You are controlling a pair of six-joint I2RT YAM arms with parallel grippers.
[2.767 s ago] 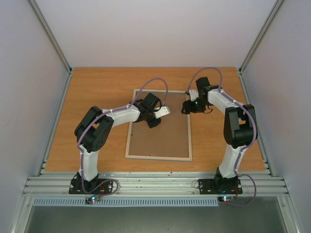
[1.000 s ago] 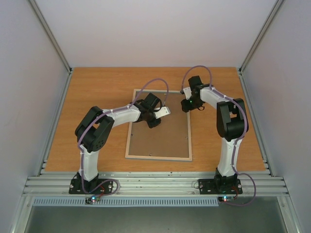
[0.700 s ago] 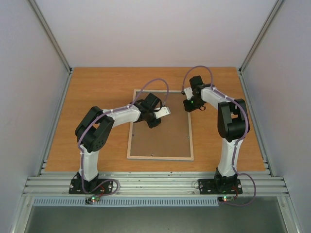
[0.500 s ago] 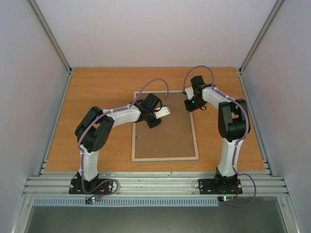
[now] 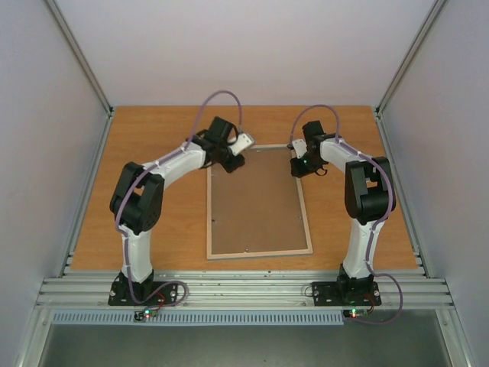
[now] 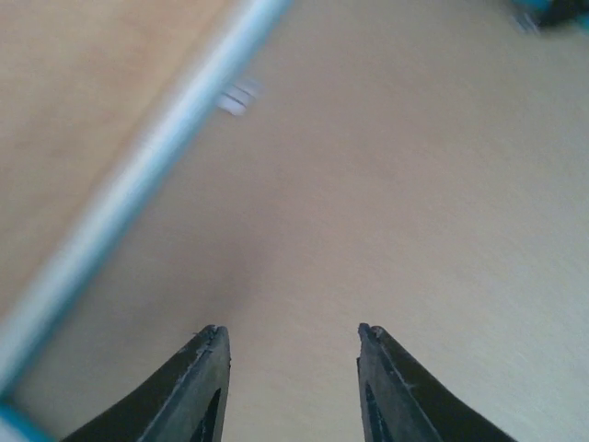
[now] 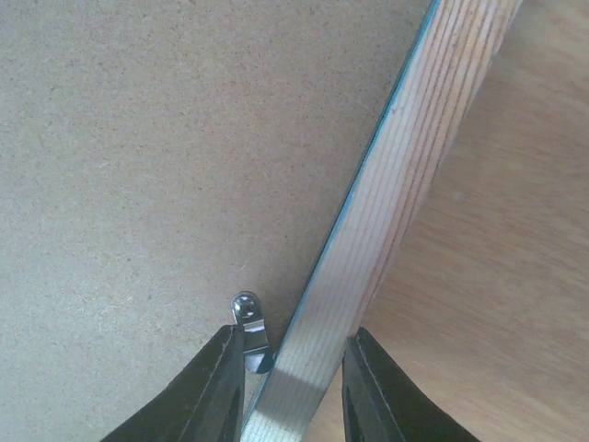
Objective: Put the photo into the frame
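Note:
The frame (image 5: pixel 308 222) lies back side up on the table, with the brown backing board (image 5: pixel 256 206) filling it. My right gripper (image 5: pixel 299 170) sits at the far end of its right rail. In the right wrist view the gripper (image 7: pixel 296 339) is shut on that pale wooden rail (image 7: pixel 405 166), one finger by a metal tab (image 7: pixel 248 313). My left gripper (image 5: pixel 235 161) hovers at the frame's far left corner. Its wrist view is blurred, and it (image 6: pixel 293 333) is open with nothing in it above the board. A frame rail (image 6: pixel 138 175) runs to its left. The photo is out of view.
Bare wooden table (image 5: pixel 153 222) surrounds the frame on every side. Grey walls close in the left, right and far sides, and a metal rail (image 5: pixel 244 290) with both arm bases runs along the near edge.
The frame slid right and turned straighter under the right gripper's hold. My left arm lifted off the board's middle and swung to the far left corner, its jaws opening.

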